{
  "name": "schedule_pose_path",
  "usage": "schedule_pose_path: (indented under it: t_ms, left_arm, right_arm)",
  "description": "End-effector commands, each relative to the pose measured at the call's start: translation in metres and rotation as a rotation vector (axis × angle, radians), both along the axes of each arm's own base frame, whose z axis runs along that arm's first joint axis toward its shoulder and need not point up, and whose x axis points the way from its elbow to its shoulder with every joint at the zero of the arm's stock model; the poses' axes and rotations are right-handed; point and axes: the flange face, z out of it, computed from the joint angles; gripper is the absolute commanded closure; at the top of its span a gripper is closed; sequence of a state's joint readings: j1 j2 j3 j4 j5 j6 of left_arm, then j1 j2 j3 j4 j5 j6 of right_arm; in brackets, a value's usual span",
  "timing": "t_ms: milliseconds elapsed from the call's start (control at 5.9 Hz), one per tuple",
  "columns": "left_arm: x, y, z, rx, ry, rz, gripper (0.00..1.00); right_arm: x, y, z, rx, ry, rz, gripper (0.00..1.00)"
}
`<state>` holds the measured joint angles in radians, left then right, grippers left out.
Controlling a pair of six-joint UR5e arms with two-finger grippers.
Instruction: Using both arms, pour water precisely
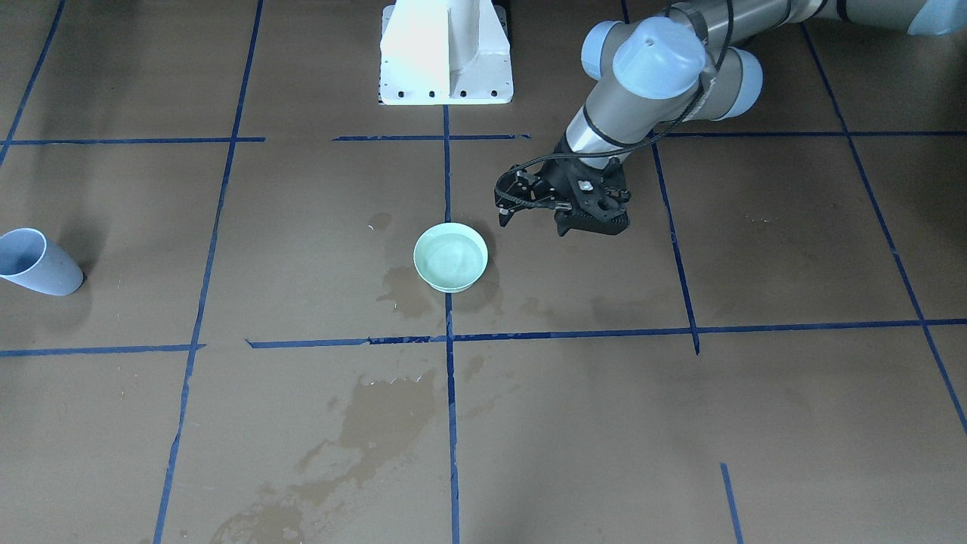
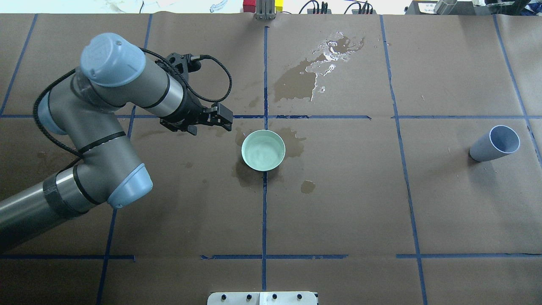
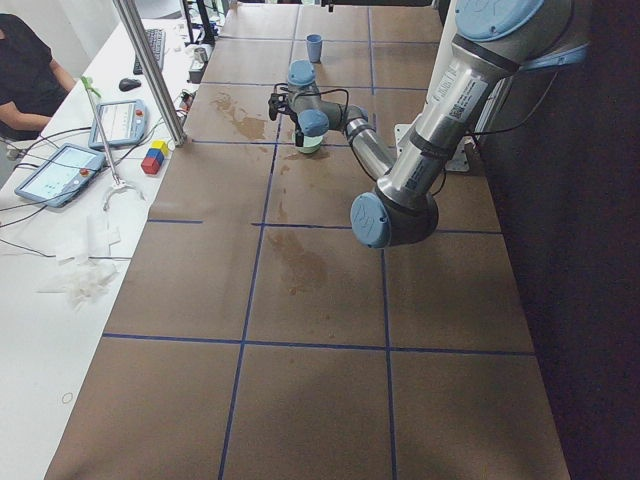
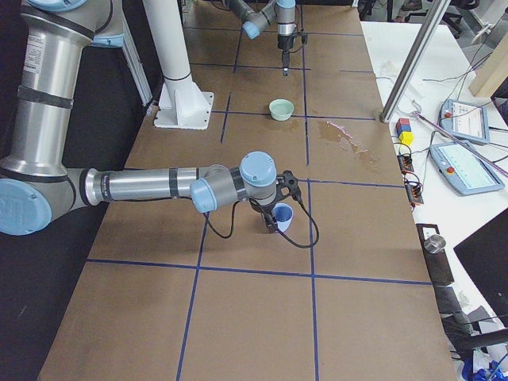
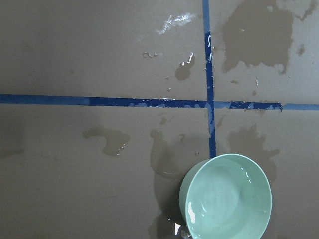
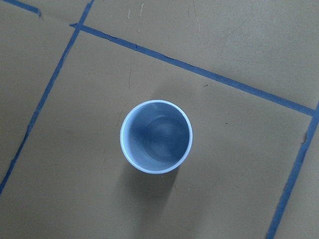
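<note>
Overhead exterior: a mint-green bowl (image 2: 243,150) sits on the centre tape line of the brown-papered table (image 2: 338,203), with the water (image 2: 264,153) inside it showing faint ripples. Dark wet stains ring the bowl, and a larger glinting spill (image 2: 313,72) lies on the far side of the table. The left arm (image 2: 106,106) reaches in, and the left gripper (image 2: 224,118) hangs just beside the bowl without touching it. It holds nothing, and its fingers stand wide apart. A pale blue cup (image 2: 487,148) stands upright, well apart from the bowl, toward the robot's right end. In the exterior right view the right arm (image 4: 159,184) stretches low over the table with the right gripper (image 4: 270,211) directly above that cup. Its fingers are wide open.
</note>
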<state>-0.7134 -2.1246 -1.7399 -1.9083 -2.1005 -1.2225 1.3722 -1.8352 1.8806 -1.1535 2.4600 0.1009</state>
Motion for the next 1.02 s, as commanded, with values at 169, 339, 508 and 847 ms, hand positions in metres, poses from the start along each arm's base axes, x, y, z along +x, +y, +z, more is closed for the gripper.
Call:
schedule_pose_path:
  t_ms: [169, 339, 508, 847]
  left_arm:
    - [-0.026, 0.004, 0.013, -0.002, -0.003, -0.025, 0.0]
    - [-0.026, 0.004, 0.015, -0.005, -0.005, -0.025, 0.0]
    - [-0.028, 0.005, 0.021, -0.01, -0.011, -0.025, 0.0]
    - [-0.029, 0.006, 0.019, -0.008, -0.01, -0.034, 0.0]
  right_arm:
    - [-0.056, 0.044, -0.009, 0.027, -0.075, 0.227, 0.01]
    - [-0.053, 0.055, -0.001, 0.074, -0.044, 0.3, 0.03]
    - [-0.062, 0.054, -0.004, 0.042, -0.067, 0.415, 0.02]
    - [-0.076, 0.067, 0.01, 0.073, -0.052, 0.536, 0.0]
